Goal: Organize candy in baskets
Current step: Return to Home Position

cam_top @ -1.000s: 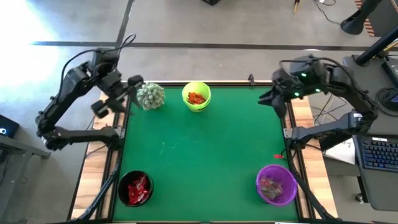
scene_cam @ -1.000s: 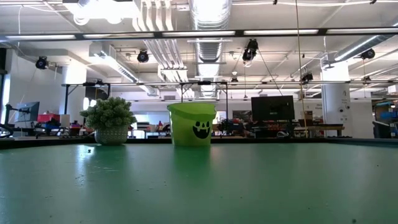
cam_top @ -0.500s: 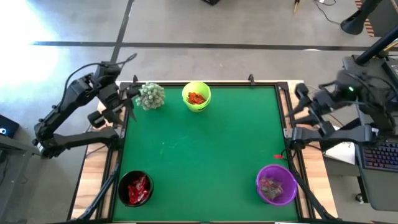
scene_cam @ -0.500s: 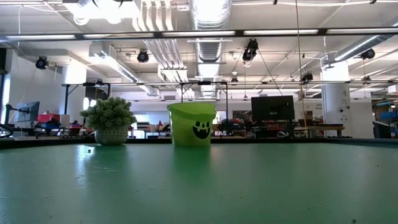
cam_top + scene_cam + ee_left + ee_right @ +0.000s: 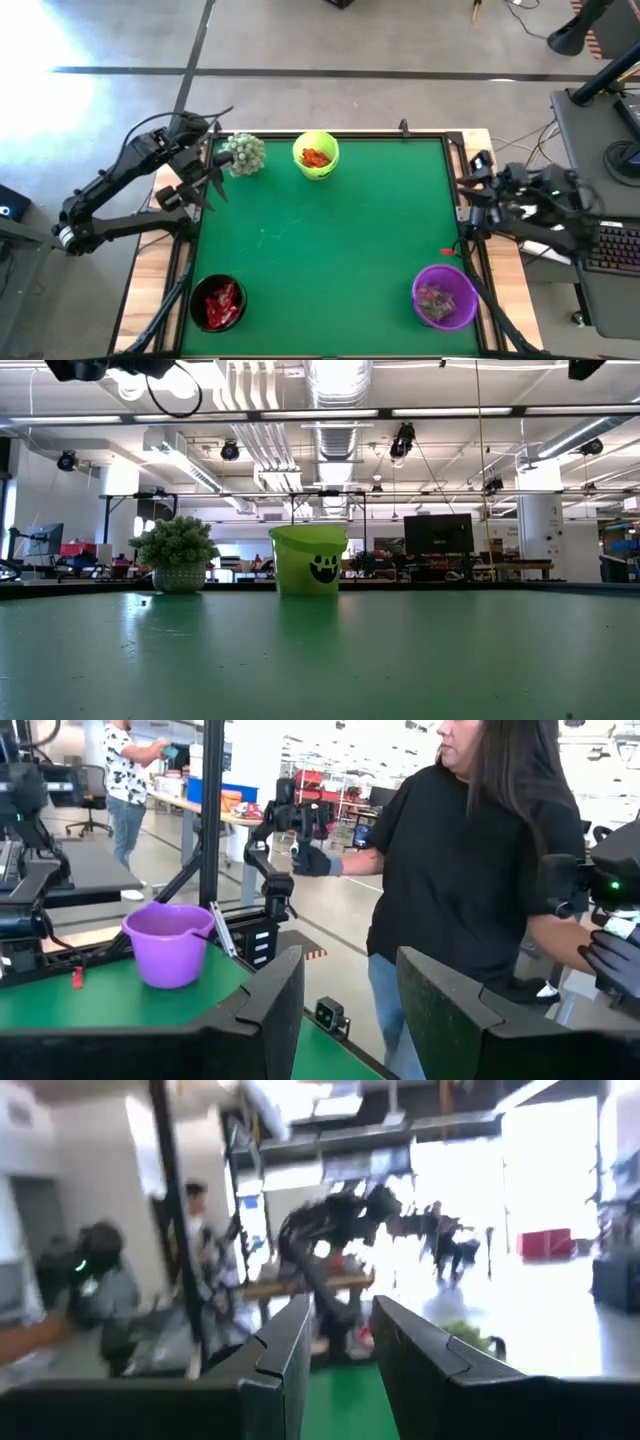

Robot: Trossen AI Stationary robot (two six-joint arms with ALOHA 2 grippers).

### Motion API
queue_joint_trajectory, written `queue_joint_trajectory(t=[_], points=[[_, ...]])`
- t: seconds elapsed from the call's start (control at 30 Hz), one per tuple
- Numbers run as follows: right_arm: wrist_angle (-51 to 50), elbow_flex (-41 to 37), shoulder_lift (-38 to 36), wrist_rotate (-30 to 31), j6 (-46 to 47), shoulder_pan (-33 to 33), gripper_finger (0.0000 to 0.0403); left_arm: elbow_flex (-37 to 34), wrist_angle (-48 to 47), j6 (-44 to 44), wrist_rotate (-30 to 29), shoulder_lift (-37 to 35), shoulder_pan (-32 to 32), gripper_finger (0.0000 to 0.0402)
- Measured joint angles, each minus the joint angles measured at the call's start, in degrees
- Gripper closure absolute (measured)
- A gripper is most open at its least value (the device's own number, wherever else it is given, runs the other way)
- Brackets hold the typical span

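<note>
Three baskets stand on the green table. The lime green basket (image 5: 316,155) (image 5: 309,558) at the far edge holds orange and red candy. The black basket (image 5: 218,302) in the near left corner holds red candy. The purple basket (image 5: 444,296) (image 5: 168,942) in the near right corner holds pale candy. One red candy (image 5: 447,252) (image 5: 77,978) lies alone by the right edge. My left gripper (image 5: 205,178) (image 5: 350,1010) hangs open over the table's left edge, beside the plant. My right gripper (image 5: 470,190) (image 5: 340,1360) is open at the right edge.
A spiky pale-green plant in a pot (image 5: 242,153) (image 5: 177,553) stands at the far edge, left of the lime basket. A person in a black top (image 5: 470,870) stands beyond the table's near side. The table's middle (image 5: 330,240) is bare green mat.
My right gripper has drawn back from the table's far right corner to the right edge, then moved toward the near edge as the arm folded down. My left gripper has moved a little toward the near edge and the table. Both arms now show at the low view's top corners.
</note>
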Motion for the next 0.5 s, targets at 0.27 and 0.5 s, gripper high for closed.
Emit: queue_joint_trajectory(t=[0.27, 0.5], points=[[6.2, -13.0, -4.4, 10.8, 2.4, 0.0, 0.0310, -1.5, 0.0, 3.9, 0.0, -0.1, 0.0, 0.0258], [10.9, -20.3, -2.4, 16.0, 2.9, 0.0, 0.0310, -1.4, 0.0, 4.2, 0.0, -0.3, 0.0, 0.0258]])
